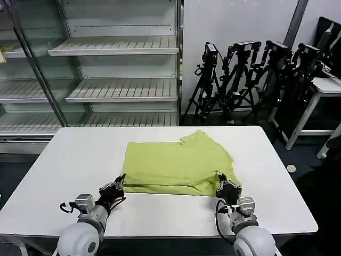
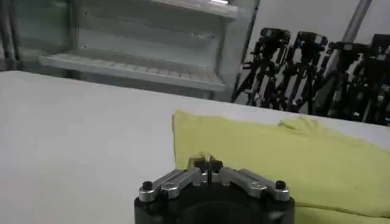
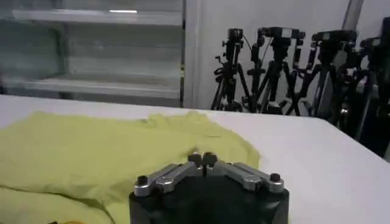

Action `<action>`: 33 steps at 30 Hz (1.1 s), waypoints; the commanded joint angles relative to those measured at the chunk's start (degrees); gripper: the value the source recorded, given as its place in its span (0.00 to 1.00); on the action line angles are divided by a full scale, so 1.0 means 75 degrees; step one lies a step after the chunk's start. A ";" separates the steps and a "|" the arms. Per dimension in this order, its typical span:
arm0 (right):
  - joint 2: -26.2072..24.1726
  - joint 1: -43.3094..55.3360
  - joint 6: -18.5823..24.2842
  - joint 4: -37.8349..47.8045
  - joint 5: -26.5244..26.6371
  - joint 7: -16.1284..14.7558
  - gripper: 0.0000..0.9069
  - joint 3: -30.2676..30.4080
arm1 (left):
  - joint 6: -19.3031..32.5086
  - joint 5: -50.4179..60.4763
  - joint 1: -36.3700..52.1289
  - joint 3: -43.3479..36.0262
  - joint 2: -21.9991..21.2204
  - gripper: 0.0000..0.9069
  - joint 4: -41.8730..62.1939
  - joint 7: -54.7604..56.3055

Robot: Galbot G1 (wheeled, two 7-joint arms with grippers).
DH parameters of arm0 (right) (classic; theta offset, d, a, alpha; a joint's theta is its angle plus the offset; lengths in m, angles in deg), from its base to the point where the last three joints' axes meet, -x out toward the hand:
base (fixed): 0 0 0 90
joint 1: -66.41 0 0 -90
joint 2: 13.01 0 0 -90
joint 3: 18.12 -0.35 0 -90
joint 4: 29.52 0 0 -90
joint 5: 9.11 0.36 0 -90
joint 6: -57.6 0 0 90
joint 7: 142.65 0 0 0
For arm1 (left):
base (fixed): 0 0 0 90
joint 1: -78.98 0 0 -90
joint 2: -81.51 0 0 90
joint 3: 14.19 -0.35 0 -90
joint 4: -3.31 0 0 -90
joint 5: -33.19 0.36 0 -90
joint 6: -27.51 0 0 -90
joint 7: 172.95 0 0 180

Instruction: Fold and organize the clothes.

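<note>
One lime T-shirt point(image 1: 178, 165) lies folded mid-table point(image 1: 69, 160), two grippers at its near edge: left gripper point(image 1: 118, 184) by the near-left corner, right gripper point(image 1: 224, 183) on the near-right corner, both jaws pinched together, whether on cloth unclear.

This looks like a robotics lab or recording studio rather than anyone's home. A cluster of black camera tripods point(image 1: 250, 80) stands against the plain white wall point(image 1: 240, 21), and beside them a tall glass-fronted display cabinet point(image 1: 96, 64) with bare slatted white shelves. In the middle sits a plain white surface point(image 1: 69, 160), with another white desk point(image 1: 325, 88) off to the right.
</note>
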 commanded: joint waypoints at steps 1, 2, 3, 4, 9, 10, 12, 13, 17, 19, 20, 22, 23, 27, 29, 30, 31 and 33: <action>0.0024 -0.0088 0.0041 0.0056 -0.0126 -0.0123 1.00 -0.0053 | -0.0020 -0.0013 -0.0107 0.0009 -0.0004 1.00 0.0006 -0.0020; 0.0014 -0.0162 0.0077 0.0001 -0.0130 -0.0177 1.00 -0.0101 | -0.0018 -0.0014 -0.0169 0.0023 -0.0016 1.00 -0.0037 -0.0023; -0.0001 -0.0260 0.0121 -0.0049 -0.0167 -0.0255 1.00 -0.0151 | -0.0012 -0.0012 -0.0221 0.0045 -0.0027 1.00 -0.0104 -0.0027; -0.0008 -0.0358 0.0194 -0.0112 -0.0253 -0.0331 1.00 -0.0192 | -0.0010 -0.0011 -0.0283 0.0061 -0.0035 1.00 -0.0132 -0.0025; -0.0013 -0.0927 0.0364 -0.0371 -0.0392 -0.0447 1.00 -0.0396 | 0.0032 0.0031 -0.0605 0.0114 -0.0089 1.00 -0.0272 -0.0042; -0.0009 -0.0989 0.0359 -0.0390 -0.0385 -0.0437 1.00 -0.0461 | 0.0032 0.0040 -0.0638 0.0108 -0.0091 1.00 -0.0262 -0.0047; 0.0009 -0.1084 0.0316 -0.0372 -0.0317 -0.0410 1.00 -0.0609 | 0.0031 0.0042 -0.0663 0.0090 -0.0088 1.00 -0.0234 -0.0060; 0.0032 -0.1116 0.0290 -0.0326 -0.0243 -0.0375 1.00 -0.0705 | 0.0031 0.0042 -0.0660 0.0076 -0.0093 1.00 -0.0219 -0.0061; 0.0141 -0.1228 0.0250 -0.0158 -0.0048 -0.0206 1.00 -0.1055 | 0.0020 0.0044 -0.0614 0.0057 -0.0159 1.00 -0.0167 -0.0060; 0.0168 -0.1290 0.0108 -0.0164 0.0126 -0.0119 1.00 -0.1198 | 0.0027 0.0068 -0.0597 0.0023 -0.0161 0.90 -0.0116 -0.0068; 0.0170 -0.1310 0.0034 -0.0164 0.0188 -0.0075 1.00 -0.1245 | 0.0034 0.0097 -0.0588 -0.0005 -0.0144 0.74 -0.0068 -0.0073; 0.0164 -0.1320 -0.0093 -0.0123 0.0260 -0.0001 1.00 -0.1299 | 0.0044 0.0128 -0.0546 -0.0046 -0.0113 0.22 -0.0011 -0.0086; 0.0158 -0.1316 -0.0173 -0.0102 0.0302 0.0026 1.00 -0.1303 | 0.0054 0.0128 -0.0525 -0.0055 -0.0105 0.02 0.0016 -0.0085; 0.0180 -0.1317 -0.0382 -0.0112 0.0544 0.0168 0.00 -0.1226 | 0.0149 0.0124 -0.0431 -0.0059 -0.0109 0.02 0.0105 -0.0078; 0.0218 -0.1321 -0.0382 -0.0130 0.0632 0.0230 0.00 -0.1156 | 0.0148 0.0119 -0.0423 -0.0073 -0.0116 0.02 0.0139 -0.0081; 0.0240 -0.1325 -0.0372 -0.0134 0.0633 0.0228 0.00 -0.1133 | 0.0149 0.0116 -0.0425 -0.0109 -0.0121 0.02 0.0177 -0.0083; 0.0247 -0.1334 -0.0353 -0.0139 0.0628 0.0221 0.00 -0.1116 | 0.0148 0.0113 -0.0431 -0.0121 -0.0122 0.02 0.0185 -0.0092; 0.0258 -0.1341 -0.0335 -0.0143 0.0620 0.0214 0.00 -0.1073 | 0.0138 0.0087 -0.0433 -0.0141 -0.0131 0.02 0.0204 -0.0107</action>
